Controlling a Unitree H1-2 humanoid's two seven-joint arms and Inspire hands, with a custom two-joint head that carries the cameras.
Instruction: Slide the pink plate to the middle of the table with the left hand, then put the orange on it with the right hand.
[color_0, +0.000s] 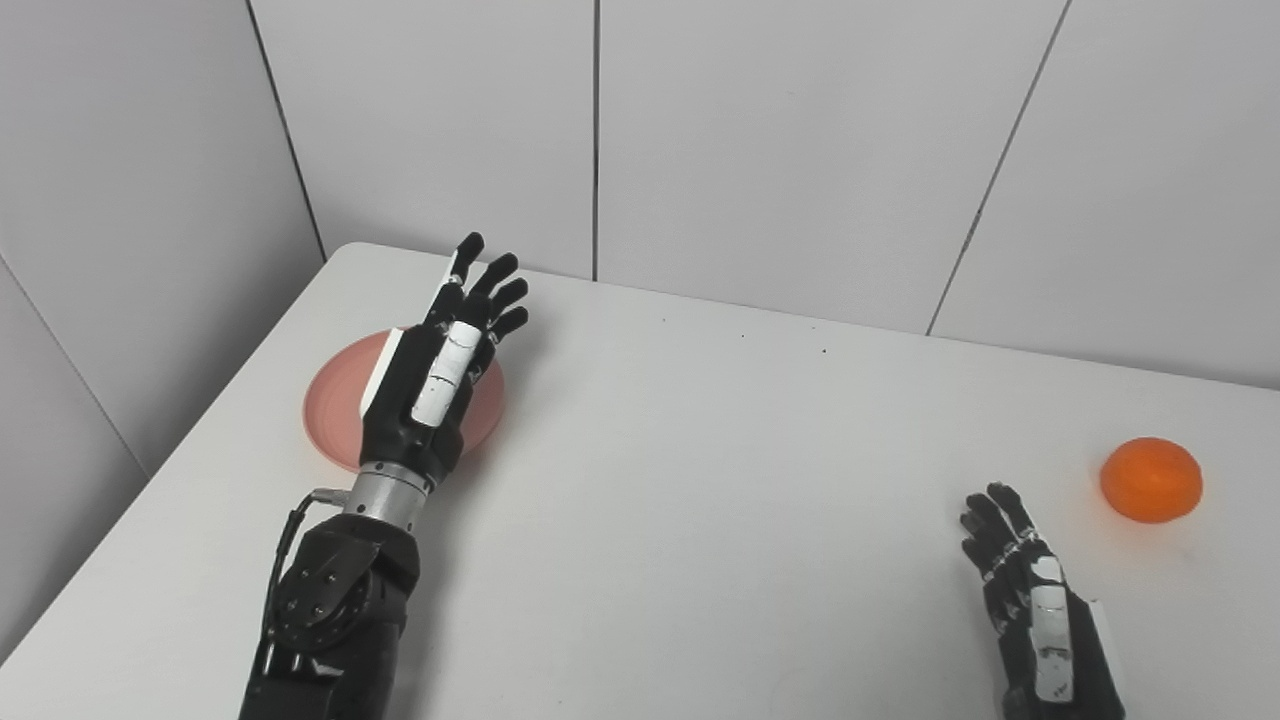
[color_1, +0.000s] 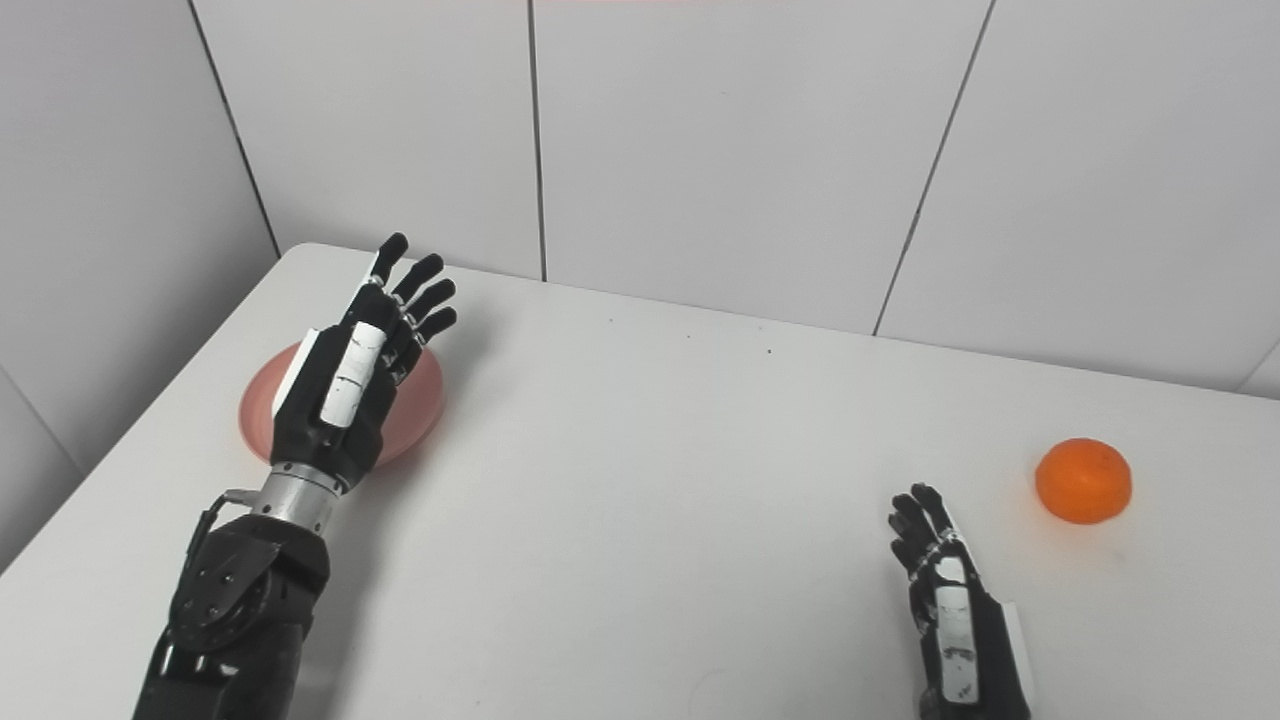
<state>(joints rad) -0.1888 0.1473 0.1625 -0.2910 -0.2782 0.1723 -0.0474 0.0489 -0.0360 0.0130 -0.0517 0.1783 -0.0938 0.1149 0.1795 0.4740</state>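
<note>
Left eye view: the round, shallow pink plate (color_0: 340, 400) sits near the white table's (color_0: 700, 500) left edge, not yet slid to the middle; the black left hand (color_0: 440, 370) is over it, fingers spread and grasping nothing, contact unclear. Right eye view: the round orange fruit (color_1: 1083, 481) lies untouched at far right, just beyond the black right hand (color_1: 950, 600), which is relaxed, empty and low by the tabletop. Judgement: both steps still to do.
</note>
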